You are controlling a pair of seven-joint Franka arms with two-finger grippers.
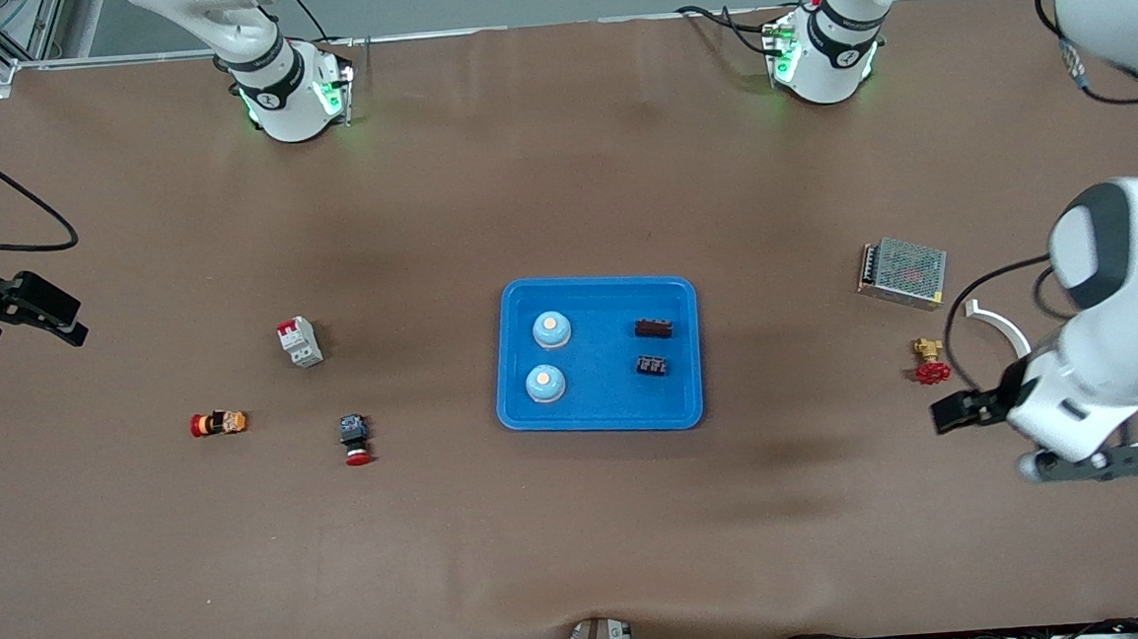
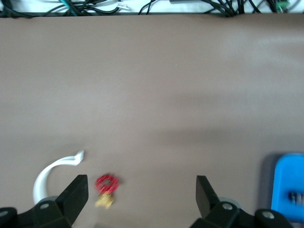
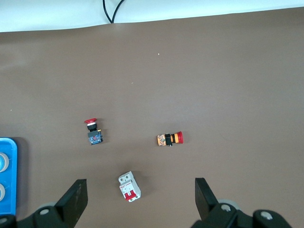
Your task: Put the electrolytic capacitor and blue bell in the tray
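Table: brown mat covering the whole work surface.
Right gripper: black, in the air over the right arm's end of the table; in the right wrist view its fingers stand spread wide with nothing between them.
Orange and red button: lying on its side toward the right arm's end, nearer the front camera than the breaker.
Breaker: white with red switches, standing on the mat between the right gripper and the tray.
Red-capped push button: dark body, red cap pointing toward the front camera, near the breaker.
Tray: bright blue, mid-table, flat on the mat.
Bells: two pale blue domes inside the tray at the right arm's side, one farther from the front camera, one nearer.
Dark parts: two small blocks in the tray at the left arm's side, a brownish one and a bluish-black one nearer the camera.
Power supply: silver mesh box toward the left arm's end.
Valve: brass with a red handwheel, nearer the camera than the power supply.
White hook: curved strip beside the valve.
Left gripper: over the mat just by the valve; its fingers spread wide, holding nothing.
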